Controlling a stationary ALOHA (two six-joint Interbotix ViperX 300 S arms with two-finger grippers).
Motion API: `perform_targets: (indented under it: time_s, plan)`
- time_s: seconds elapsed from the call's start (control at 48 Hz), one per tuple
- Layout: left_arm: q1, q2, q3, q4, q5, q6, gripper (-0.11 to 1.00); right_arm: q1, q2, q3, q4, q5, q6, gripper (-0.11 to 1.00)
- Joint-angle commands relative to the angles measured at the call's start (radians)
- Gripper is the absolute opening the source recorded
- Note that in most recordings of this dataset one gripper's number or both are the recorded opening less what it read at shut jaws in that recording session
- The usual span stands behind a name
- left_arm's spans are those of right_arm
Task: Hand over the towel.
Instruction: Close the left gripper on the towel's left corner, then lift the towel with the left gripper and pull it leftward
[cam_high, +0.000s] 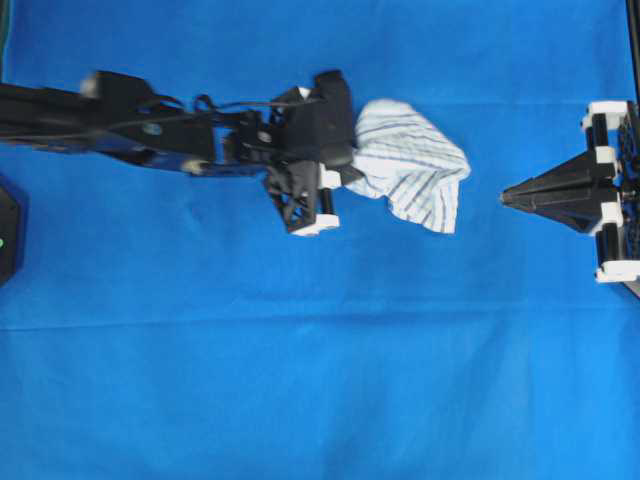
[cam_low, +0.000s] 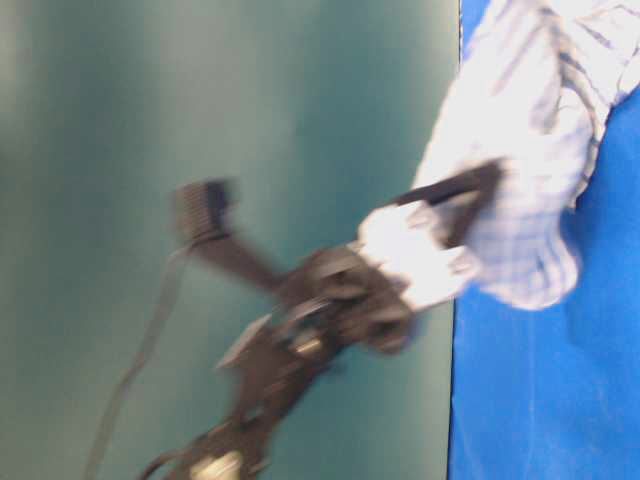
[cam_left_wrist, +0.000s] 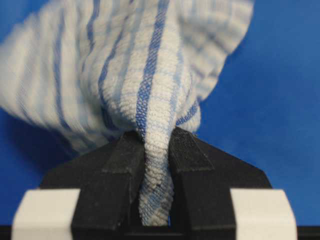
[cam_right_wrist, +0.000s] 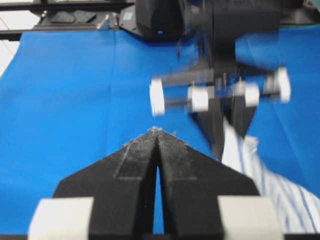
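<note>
The towel (cam_high: 412, 162) is a white cloth with thin blue and pale blue stripes. It hangs from my left gripper (cam_high: 350, 165) above the blue tablecloth, just right of centre. The left jaws are shut on a bunched fold of the towel (cam_left_wrist: 150, 100), which fans out beyond my left gripper (cam_left_wrist: 156, 137). The towel also shows in the table-level view (cam_low: 530, 160), blurred. My right gripper (cam_high: 505, 197) is shut and empty, at the right edge, a short way right of the towel. In the right wrist view its tips (cam_right_wrist: 157, 132) touch, and the towel (cam_right_wrist: 270, 195) hangs to their right.
The plain blue tablecloth (cam_high: 300, 380) covers the whole table. A dark device (cam_high: 8, 230) sits at the left edge. The left arm (cam_high: 110, 120) stretches in from the left.
</note>
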Motion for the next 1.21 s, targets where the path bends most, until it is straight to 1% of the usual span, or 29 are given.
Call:
perform_targets:
  time_s: [0.0, 0.291, 0.437, 0.583, 0.75, 0.937, 1.103, 1.187]
  plan:
    - [-0.017, -0.135, 0.025, 0.000, -0.008, 0.002, 0.03, 0.000, 0.005, -0.015, 0.003, -0.002, 0.002, 0.00]
    - [-0.086, -0.428, 0.175, -0.002, -0.025, -0.012, 0.03, 0.000, 0.002, -0.017, 0.000, -0.006, 0.000, 0.00]
    - [-0.121, -0.558, 0.258, -0.002, -0.094, -0.014, 0.03, -0.002, 0.005, -0.015, -0.003, -0.025, -0.002, 0.00]
    - [-0.127, -0.640, 0.322, -0.003, -0.150, -0.018, 0.03, 0.000, 0.017, -0.014, -0.003, -0.048, -0.005, 0.00]
    - [-0.127, -0.663, 0.339, -0.003, -0.155, -0.020, 0.03, -0.002, 0.021, -0.015, -0.002, -0.077, 0.002, 0.00]
    - [-0.127, -0.658, 0.336, -0.003, -0.155, -0.020, 0.03, 0.000, 0.058, -0.020, 0.000, -0.152, 0.003, 0.00]
    - [-0.127, -0.658, 0.336, -0.003, -0.156, -0.020, 0.03, 0.000, 0.143, -0.038, 0.002, -0.227, 0.020, 0.00]
    - [-0.127, -0.658, 0.336, -0.003, -0.160, -0.020, 0.03, 0.000, 0.210, -0.063, 0.002, -0.272, 0.031, 0.01]
